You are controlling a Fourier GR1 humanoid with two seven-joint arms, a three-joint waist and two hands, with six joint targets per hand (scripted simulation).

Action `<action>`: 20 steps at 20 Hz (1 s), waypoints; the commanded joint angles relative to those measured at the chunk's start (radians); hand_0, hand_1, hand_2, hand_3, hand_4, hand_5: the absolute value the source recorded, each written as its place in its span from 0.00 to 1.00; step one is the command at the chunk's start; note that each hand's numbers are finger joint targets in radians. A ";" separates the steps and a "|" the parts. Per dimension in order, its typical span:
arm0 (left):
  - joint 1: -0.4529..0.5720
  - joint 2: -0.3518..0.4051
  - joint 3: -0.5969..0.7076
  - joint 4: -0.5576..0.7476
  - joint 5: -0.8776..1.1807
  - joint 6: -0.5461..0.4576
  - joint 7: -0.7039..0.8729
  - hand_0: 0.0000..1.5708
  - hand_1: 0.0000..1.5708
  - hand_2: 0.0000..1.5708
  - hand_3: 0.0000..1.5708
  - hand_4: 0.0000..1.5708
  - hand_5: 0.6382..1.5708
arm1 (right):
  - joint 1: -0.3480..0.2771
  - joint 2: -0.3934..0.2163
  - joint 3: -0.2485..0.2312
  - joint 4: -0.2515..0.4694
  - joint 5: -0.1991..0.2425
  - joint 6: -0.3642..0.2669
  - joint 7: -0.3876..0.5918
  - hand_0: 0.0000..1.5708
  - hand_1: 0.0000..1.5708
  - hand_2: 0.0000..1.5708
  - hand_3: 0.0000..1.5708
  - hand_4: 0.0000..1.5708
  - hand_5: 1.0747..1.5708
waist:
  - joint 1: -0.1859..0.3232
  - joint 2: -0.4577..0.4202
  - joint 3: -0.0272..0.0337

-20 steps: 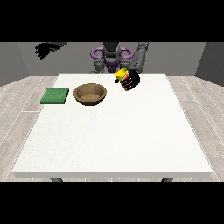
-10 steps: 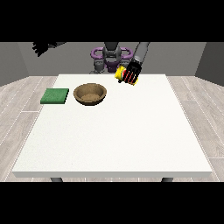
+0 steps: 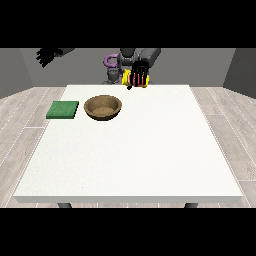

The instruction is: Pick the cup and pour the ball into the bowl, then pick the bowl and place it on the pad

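Note:
The hand at the view's right (image 3: 139, 73) has its fingers curled round a yellow and red cup (image 3: 129, 79) and holds it in the air above the table's far edge, up and to the right of the bowl. The brown wooden bowl (image 3: 103, 107) stands on the white table (image 3: 135, 150) at the far left. A green pad (image 3: 63, 109) lies flat just left of the bowl. The hand at the view's left (image 3: 46, 54) is raised high off the table's far left corner, fingers relaxed, holding nothing. No ball is visible.
The robot's grey torso with a purple ring (image 3: 108, 62) stands behind the far edge of the table. Wooden floor surrounds the table on all sides.
The hand with the cup has risen and shifted a little left toward the bowl side. The other hand has drifted slightly higher.

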 commanded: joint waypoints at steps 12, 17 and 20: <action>-0.076 -0.028 -0.345 -0.280 -0.152 -0.482 0.351 0.00 0.00 0.72 0.92 0.54 1.00 | -0.134 0.054 0.081 0.096 0.063 0.009 -0.059 0.00 0.00 0.00 0.00 0.43 0.98 | -0.093 0.046 -0.0005; -0.067 -0.022 -0.232 -0.332 -0.181 -0.390 0.318 0.00 0.00 0.73 0.92 0.57 1.00 | -0.136 -0.019 0.005 0.125 0.033 -0.012 -0.045 0.00 0.00 0.00 0.00 0.44 0.98 | 0.011 0.067 -0.0015; 0.019 0.043 -0.161 -0.409 -0.077 -0.250 0.210 0.00 0.00 1.00 0.74 0.66 0.99 | -0.145 -0.019 -0.013 0.126 0.039 -0.059 -0.049 0.00 0.00 0.00 0.00 0.44 0.99 | 0.077 0.094 -0.0028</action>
